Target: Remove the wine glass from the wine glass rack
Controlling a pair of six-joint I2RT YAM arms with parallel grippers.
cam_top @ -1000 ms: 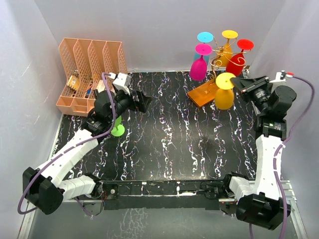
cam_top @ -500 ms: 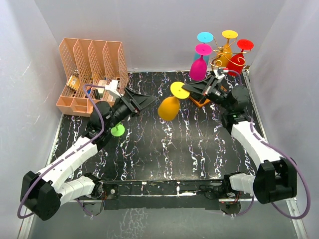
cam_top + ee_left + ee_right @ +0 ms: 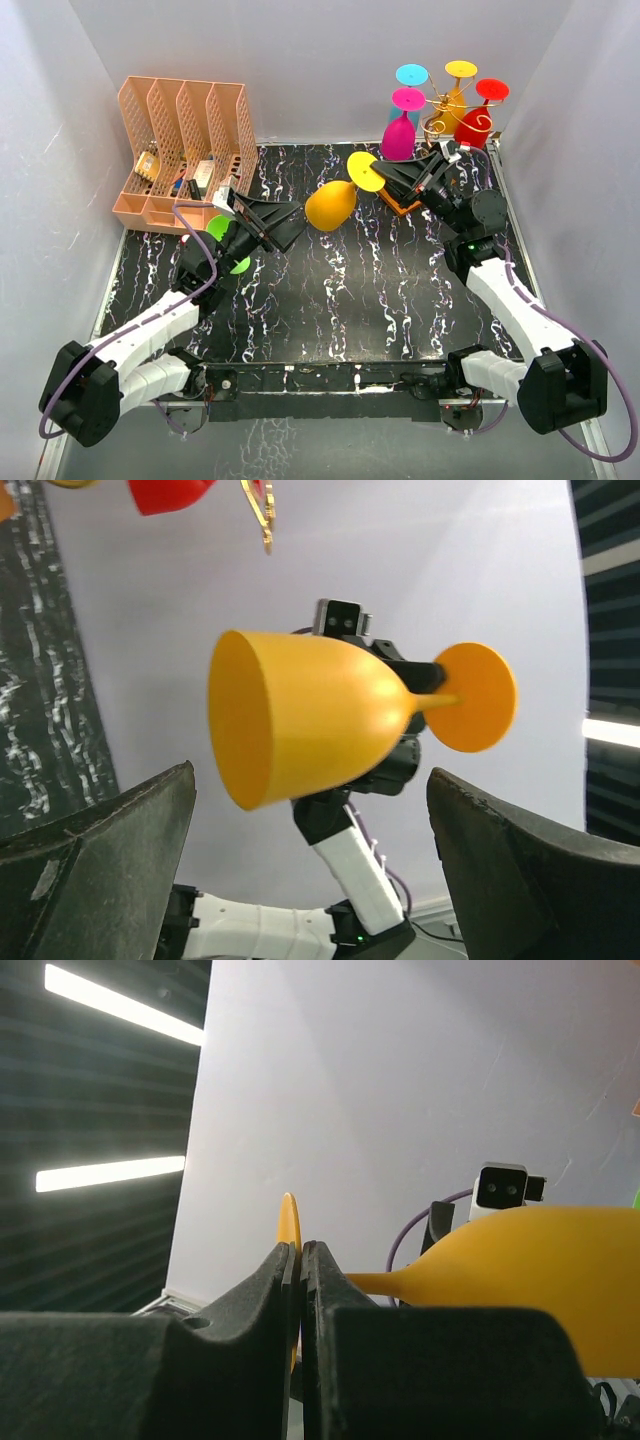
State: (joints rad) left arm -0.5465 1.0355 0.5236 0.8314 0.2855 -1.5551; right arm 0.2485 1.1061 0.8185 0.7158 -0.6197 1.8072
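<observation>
My right gripper point(image 3: 388, 178) is closed to a thin slit and pinches the glass point(image 3: 331, 205) at its foot end. In the right wrist view my fingers point(image 3: 250, 1300) sit almost together. The foot stands edge-on between them, and the stem runs off to the right into the bowl.

The glass is orange-yellow and hangs in the air over the table point(image 3: 340, 300). It is off the rack point(image 3: 437, 108) and between my two grippers. Its long axis is steep, foot up and mouth down. In the top view it runs from back right to front left, with the foot toward the rack and my right wrist and the open mouth toward my left gripper point(image 3: 296, 224). From the left wrist it looks sideways, with the mouth at the left and the foot at the right, and my right gripper is dark behind the stem.

My left gripper is spread wide and holds nothing. Its two fingers point(image 3: 110, 850) fill the lower corners of that view, with the bowl above the gap between them and apart from both.

The rack stands in the back right corner on its orange base. It carries four other glasses point(image 3: 398, 137), foot up and bowl down: blue, magenta, orange-yellow and red. A peach organizer point(image 3: 180, 130) stands at the back left.
</observation>
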